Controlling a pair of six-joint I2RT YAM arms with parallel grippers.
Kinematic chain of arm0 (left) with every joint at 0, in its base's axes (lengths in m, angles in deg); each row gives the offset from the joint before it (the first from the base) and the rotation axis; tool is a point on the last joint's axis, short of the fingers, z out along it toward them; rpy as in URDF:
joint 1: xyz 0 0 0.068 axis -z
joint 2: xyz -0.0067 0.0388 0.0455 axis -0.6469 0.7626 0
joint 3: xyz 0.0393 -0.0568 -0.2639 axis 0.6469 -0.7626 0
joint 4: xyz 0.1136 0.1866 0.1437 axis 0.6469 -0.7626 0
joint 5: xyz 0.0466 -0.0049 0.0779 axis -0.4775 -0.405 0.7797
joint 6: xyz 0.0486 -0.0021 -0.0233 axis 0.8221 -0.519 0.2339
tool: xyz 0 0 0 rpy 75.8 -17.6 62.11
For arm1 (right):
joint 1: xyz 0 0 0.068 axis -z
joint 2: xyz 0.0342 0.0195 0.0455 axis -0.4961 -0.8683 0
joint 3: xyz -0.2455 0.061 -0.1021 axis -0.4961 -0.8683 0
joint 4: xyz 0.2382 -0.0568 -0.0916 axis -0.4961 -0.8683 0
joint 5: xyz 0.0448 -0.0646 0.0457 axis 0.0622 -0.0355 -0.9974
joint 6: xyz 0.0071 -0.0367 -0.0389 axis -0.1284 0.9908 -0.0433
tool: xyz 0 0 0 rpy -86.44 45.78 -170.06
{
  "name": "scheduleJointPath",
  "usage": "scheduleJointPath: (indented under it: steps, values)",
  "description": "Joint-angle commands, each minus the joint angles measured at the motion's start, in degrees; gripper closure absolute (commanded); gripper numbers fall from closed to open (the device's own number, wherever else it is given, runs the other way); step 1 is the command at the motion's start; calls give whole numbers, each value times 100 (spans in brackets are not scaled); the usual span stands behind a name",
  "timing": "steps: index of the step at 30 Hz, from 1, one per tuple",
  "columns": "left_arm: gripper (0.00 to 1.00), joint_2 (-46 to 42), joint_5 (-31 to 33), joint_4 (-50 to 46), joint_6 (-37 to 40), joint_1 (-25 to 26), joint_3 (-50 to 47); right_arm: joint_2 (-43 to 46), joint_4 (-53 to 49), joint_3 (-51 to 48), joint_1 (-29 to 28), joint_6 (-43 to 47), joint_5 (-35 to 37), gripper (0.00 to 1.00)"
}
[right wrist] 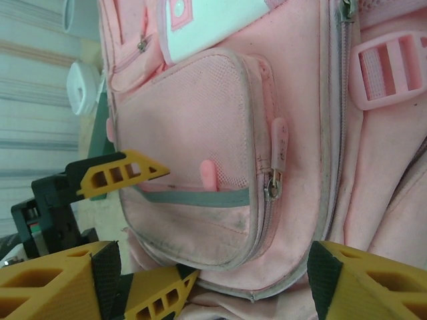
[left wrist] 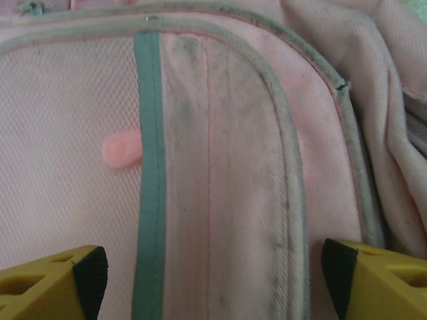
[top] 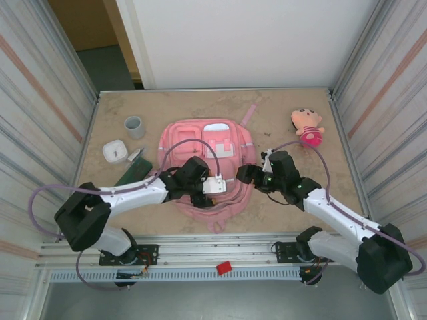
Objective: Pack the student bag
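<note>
The student bag point(top: 200, 143) is a large pink backpack lying flat in the middle of the table, front side up. My left gripper point(top: 217, 190) hovers over its lower front pocket point(left wrist: 220, 167), open wide, with one finger on each side of the pocket and nothing between them. The right gripper point(top: 239, 177) is at the bag's lower right edge, also open, facing the same pocket point(right wrist: 200, 220). A metal zip pull point(right wrist: 272, 187) hangs at the pocket's side. The left gripper's yellow fingers point(right wrist: 123, 173) show in the right wrist view.
A grey cup point(top: 134, 127), a white square box point(top: 115, 151) and a dark green book point(top: 132, 171) lie left of the bag. A pink-and-tan plush doll point(top: 307, 127) sits at the back right. Striped curtains close in both sides.
</note>
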Motion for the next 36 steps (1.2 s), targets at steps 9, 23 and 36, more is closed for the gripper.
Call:
scheduleJointPath:
  steps: [9, 23, 36]
  values:
    - [66, 230, 943, 952, 563, 45, -98, 578, 78, -310, 138, 161, -42, 25]
    - [100, -2137, -3404, 116, -499, -1510, -87, 1251, 443, -319, 733, 1339, -819, 21]
    - [100, -2279, -4050, -676, -104, -2067, 356, -553, 1317, 448, 1141, 2614, -1867, 19]
